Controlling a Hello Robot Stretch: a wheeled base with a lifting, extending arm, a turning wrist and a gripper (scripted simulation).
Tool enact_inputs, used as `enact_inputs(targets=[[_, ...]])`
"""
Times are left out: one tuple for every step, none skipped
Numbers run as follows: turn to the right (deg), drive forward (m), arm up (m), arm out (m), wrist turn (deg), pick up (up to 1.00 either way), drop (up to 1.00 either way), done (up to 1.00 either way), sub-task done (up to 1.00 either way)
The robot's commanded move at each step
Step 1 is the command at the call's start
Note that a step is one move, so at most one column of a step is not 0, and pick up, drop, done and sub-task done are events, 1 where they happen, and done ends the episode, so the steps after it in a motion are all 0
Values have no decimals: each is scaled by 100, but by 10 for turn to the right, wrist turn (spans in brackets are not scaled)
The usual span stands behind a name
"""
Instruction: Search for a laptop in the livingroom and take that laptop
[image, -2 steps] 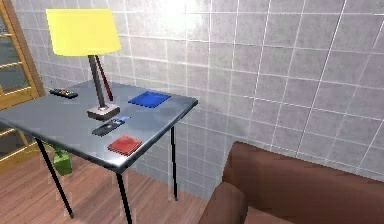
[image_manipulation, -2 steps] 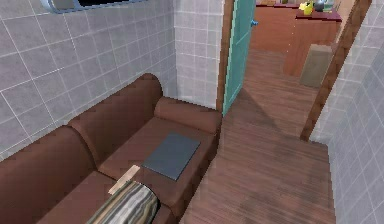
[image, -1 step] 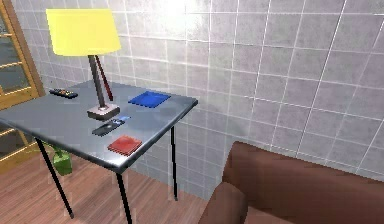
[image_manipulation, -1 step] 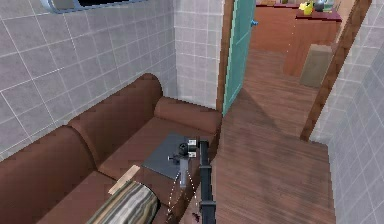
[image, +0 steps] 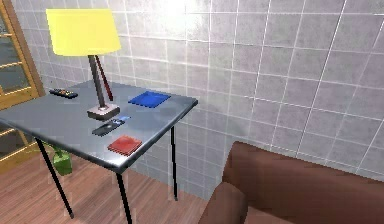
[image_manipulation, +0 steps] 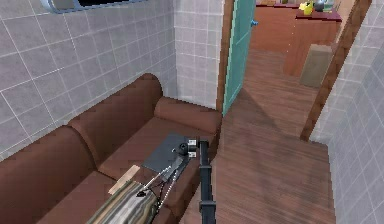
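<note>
Tool (image_manipulation: 158, 186): low above the brown sofa (image_manipulation: 90, 130) seat; I cannot tell whether it holds anything.
Laptop (image_manipulation: 168, 157): flat grey slab, likely the closed laptop, lying on the seat cushion close by the tool.
Handling: probably stiff, thin, smooth, moderately heavy; the cushion beneath will give.
Hold: an exposed edge looks best, kept level.

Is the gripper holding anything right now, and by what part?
Cannot be told: the gripper is at a flat grey slab lying on the sofa.
</note>
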Motion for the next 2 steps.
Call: enact_inputs(targets=[[0,0,0,0,450,0,0,0,0],[0,0,0,0,450,0,0,0,0]])
